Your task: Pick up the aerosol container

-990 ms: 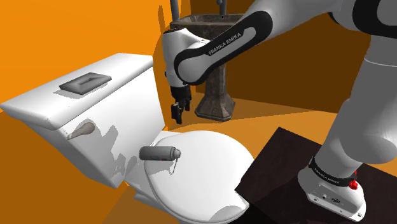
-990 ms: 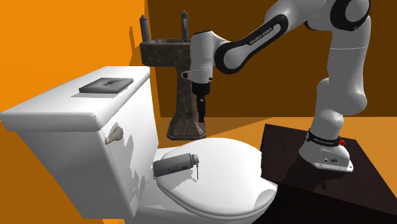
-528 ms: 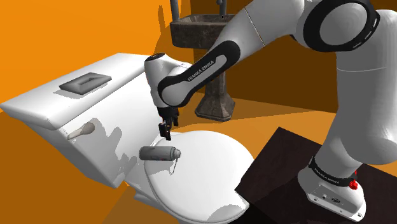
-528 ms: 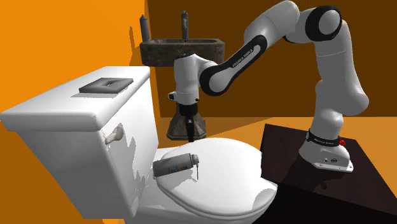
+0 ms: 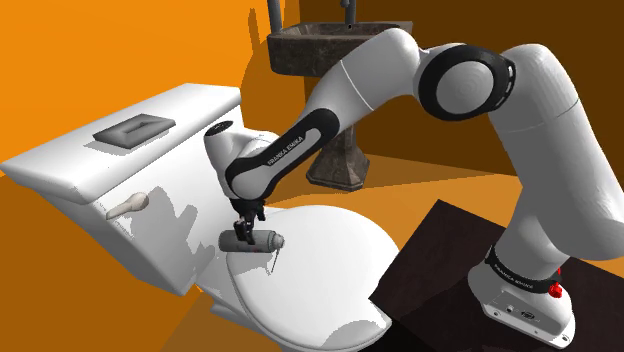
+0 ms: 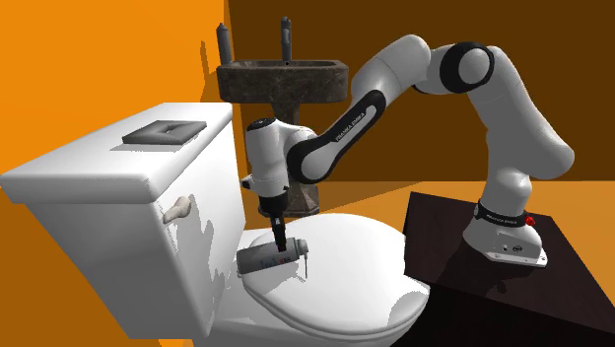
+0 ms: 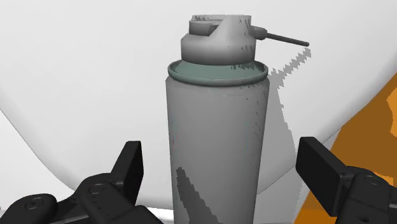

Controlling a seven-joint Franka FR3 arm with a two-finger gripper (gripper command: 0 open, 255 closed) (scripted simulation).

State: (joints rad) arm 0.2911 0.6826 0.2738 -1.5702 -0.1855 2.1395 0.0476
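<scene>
On toilet lid (image 5: 330,262), grey aerosol can (image 7: 216,146) untouched within wide-open gripper (image 7: 224,159); FRANKA EMIKA on arm (image 5: 287,153).

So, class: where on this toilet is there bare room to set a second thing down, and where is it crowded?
Free: the front half of the seat lid, between the aerosol can and the dark stand; the tank top around its grey plate. Crowded: the lid's back, where the open gripper straddles the can.

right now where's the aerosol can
In the shoulder view the aerosol can lies sideways, left on the toilet lid, beside the tank, with the open pincer straddling it.
</scene>
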